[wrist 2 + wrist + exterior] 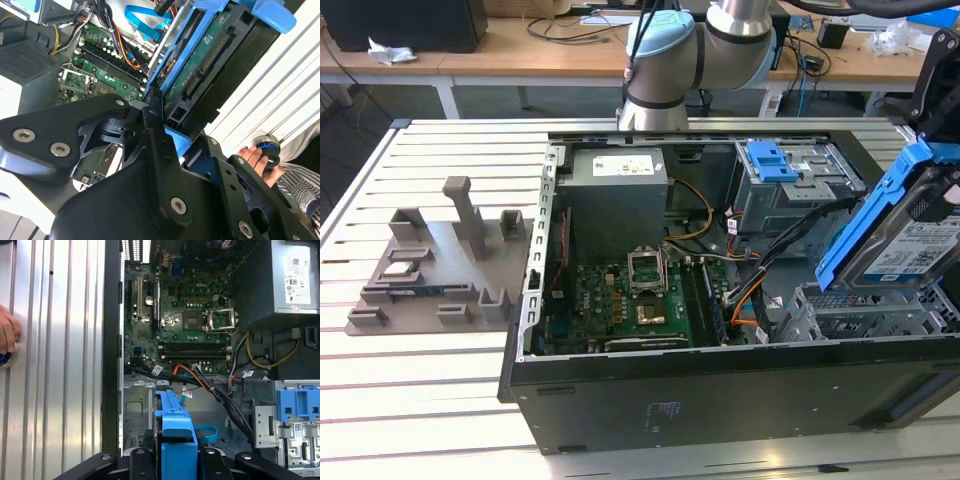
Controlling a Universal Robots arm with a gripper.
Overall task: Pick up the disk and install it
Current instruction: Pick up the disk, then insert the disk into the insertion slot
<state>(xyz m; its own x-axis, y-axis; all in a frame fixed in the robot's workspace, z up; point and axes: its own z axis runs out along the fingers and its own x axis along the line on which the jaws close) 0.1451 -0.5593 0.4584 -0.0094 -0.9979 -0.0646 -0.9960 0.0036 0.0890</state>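
Observation:
The disk (905, 240), a silver drive with a white-and-blue label in a blue carrier bracket, hangs tilted at the exterior view's right, above the open computer case (720, 385). My gripper (181, 134) is shut on the carrier's end, with a black finger (152, 125) on either side. The second wrist view shows the disk's (207, 67) green circuit-board underside and connectors. In the first wrist view the carrier's blue edge (175, 432) sticks out from my gripper (175, 462), over the grey bay floor (137, 410) inside the case.
The case holds a motherboard (625, 300), a grey power supply (615, 195), black and orange cables (760, 265), and a drive cage with a blue latch plate (770, 160). A grey fixture (440, 265) lies at the exterior view's left. A person's hand (252, 155) rests on the slatted table.

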